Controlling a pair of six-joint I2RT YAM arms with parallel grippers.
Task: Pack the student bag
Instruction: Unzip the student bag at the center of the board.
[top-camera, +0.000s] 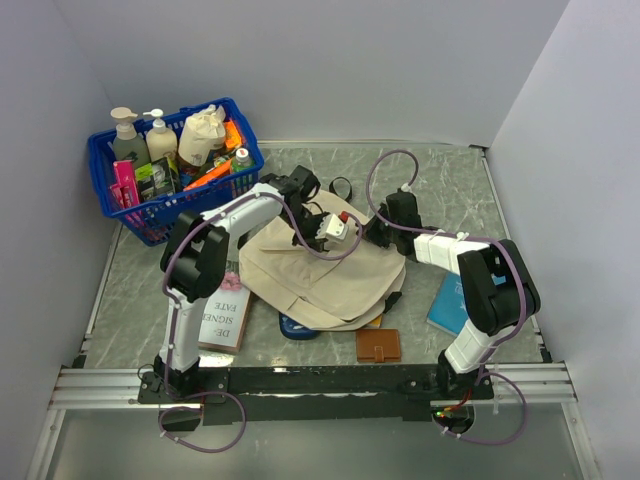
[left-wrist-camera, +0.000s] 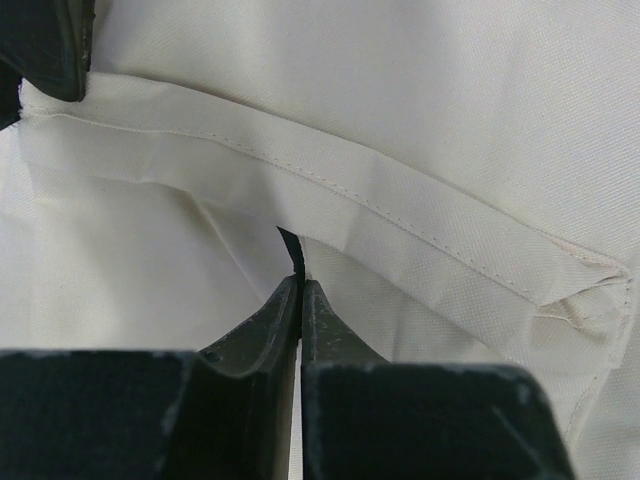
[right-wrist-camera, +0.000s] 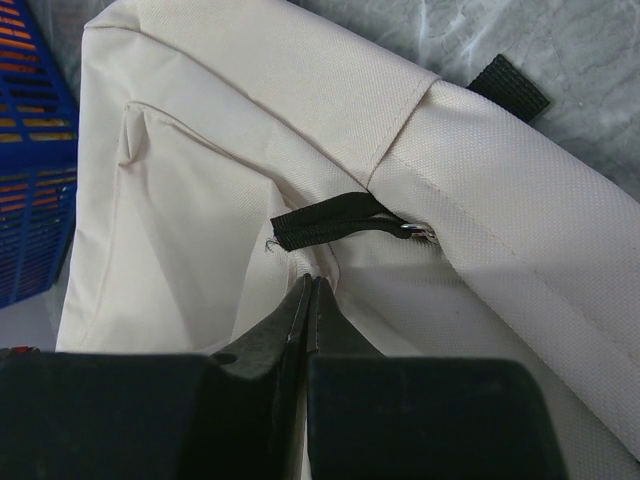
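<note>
The student bag (top-camera: 330, 280), cream-beige with black trim, lies flat in the middle of the table. Both arms reach over its far edge. In the left wrist view my left gripper (left-wrist-camera: 300, 282) has its jaws together on a thin black tab (left-wrist-camera: 291, 248) that sticks up between the tips, with cream fabric folds (left-wrist-camera: 420, 200) all around. In the right wrist view my right gripper (right-wrist-camera: 313, 283) is shut, pinching a fold of the bag's cream fabric (right-wrist-camera: 345, 268) just below a black zipper pull (right-wrist-camera: 325, 222).
A blue basket (top-camera: 150, 215) full of bottles and a small cloth pouch stands at the back left. A book (top-camera: 225, 315) lies left of the bag, a brown wallet (top-camera: 378, 345) in front, a blue book (top-camera: 450, 300) to the right. A black strap (right-wrist-camera: 510, 88) lies on the marble top.
</note>
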